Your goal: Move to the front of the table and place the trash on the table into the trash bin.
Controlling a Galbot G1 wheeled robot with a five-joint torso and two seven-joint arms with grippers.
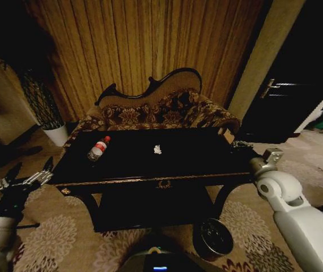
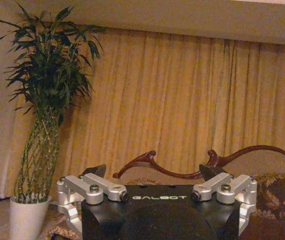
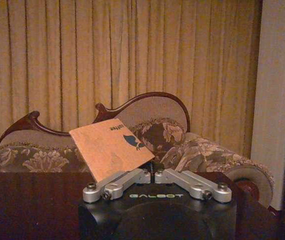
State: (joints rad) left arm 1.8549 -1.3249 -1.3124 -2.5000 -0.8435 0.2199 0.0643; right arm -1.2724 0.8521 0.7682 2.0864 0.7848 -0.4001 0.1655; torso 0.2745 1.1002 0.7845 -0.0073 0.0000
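**Holding a coffee packet at the table's right end, bin below**

Gripping a tan coffee packet, the right gripper has its fingers pressed together on the packet's lower edge; the packet stands tilted above them. In the head view this gripper sits at the right end of the table, a little above its top.

Key relation: the trash bin stands on the carpet in front of the table's right leg, below and toward the robot from the right gripper, nearer that arm than the left. Its mouth faces up; what is inside I cannot tell.

Left gripper hangs off the table's left front corner, fingers spread wide and holding nothing. The left wrist view shows the same spread.

On the tabletop:
- plastic bottle with red cap, lying on its side at the left, long axis running away from the robot, cap at the far end, closer to the left arm
- white crumpled paper wad near the centre, between the two arms

Behind the table: sofa, curtain.
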